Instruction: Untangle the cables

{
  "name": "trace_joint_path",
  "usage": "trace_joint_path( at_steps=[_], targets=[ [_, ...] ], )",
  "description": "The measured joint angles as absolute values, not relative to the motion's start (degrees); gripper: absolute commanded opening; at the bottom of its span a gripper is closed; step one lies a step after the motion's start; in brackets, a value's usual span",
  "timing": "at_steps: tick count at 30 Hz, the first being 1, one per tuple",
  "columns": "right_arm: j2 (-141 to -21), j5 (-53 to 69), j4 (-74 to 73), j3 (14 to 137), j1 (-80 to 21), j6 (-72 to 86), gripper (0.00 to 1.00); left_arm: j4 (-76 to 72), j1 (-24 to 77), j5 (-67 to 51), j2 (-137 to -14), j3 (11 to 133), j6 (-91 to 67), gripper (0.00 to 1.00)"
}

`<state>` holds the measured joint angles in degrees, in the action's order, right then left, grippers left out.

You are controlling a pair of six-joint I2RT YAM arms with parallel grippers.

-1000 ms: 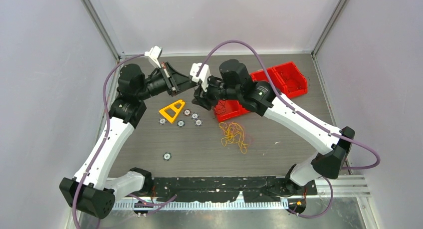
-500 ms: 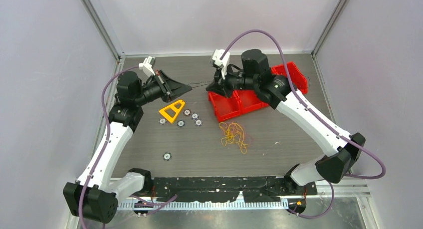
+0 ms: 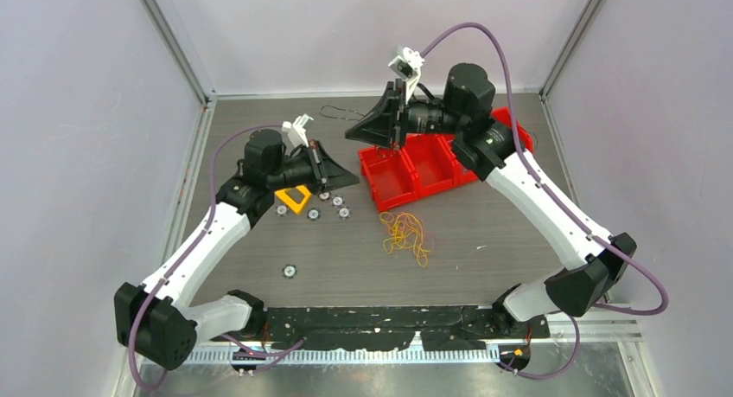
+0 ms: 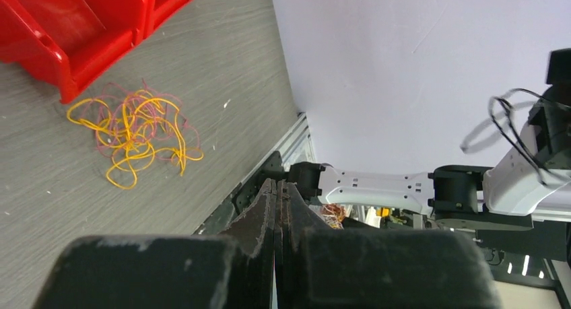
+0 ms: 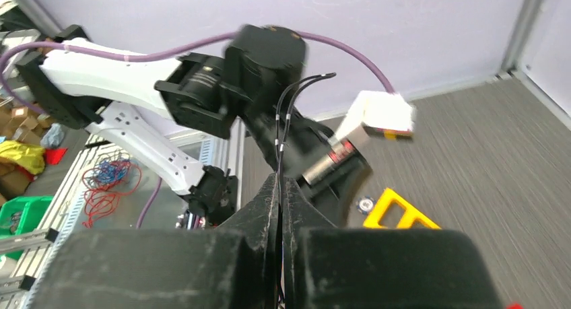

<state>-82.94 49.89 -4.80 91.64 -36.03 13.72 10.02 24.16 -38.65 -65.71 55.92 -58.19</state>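
Observation:
A tangle of yellow-orange cables with some reddish strands (image 3: 405,233) lies on the table in front of the red bins; it also shows in the left wrist view (image 4: 132,130). My right gripper (image 3: 350,136) is raised at the back and shut on a thin black cable (image 3: 335,113), which loops out past its tip. In the right wrist view the black cable (image 5: 286,114) rises from the closed jaws of the right gripper (image 5: 279,180). My left gripper (image 3: 353,180) is shut, well above the table by the yellow triangle, with nothing seen in its jaws in the left wrist view (image 4: 277,185).
Red bins (image 3: 417,169) stand at the back, right of centre. A yellow triangle frame (image 3: 294,196) lies under the left wrist, with several small round discs (image 3: 343,212) beside it and one disc (image 3: 289,272) nearer the front.
The right gripper rose and swung back with the black cable. The left gripper, earlier at the cable's other end, dropped down and forward over the yellow triangle, away from it.

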Motion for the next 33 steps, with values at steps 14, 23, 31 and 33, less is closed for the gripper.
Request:
trace_joint_path(
  at_steps=[14, 23, 31, 33],
  targets=[
    [-80.09, 39.66, -13.37, 77.76, 5.52, -2.28, 0.05, 16.25, 16.14, -37.04, -54.92, 57.23, -39.48, 0.87],
    [-101.71, 32.80, -6.20, 85.52, 12.32, -4.91, 0.05, 20.53, 16.12, -36.84, -57.98, 60.77, -32.91, 0.96],
    [-113.62, 30.04, -6.46, 91.22, 14.85, -8.49, 0.28, 21.37, 16.10, -36.80, -58.02, 60.84, -31.00, 0.96],
    [-115.68, 30.06, -6.46, 93.38, 14.72, -8.91, 0.39, 21.37, 16.03, -36.82, -58.13, 60.86, -30.85, 0.96]
  ],
)
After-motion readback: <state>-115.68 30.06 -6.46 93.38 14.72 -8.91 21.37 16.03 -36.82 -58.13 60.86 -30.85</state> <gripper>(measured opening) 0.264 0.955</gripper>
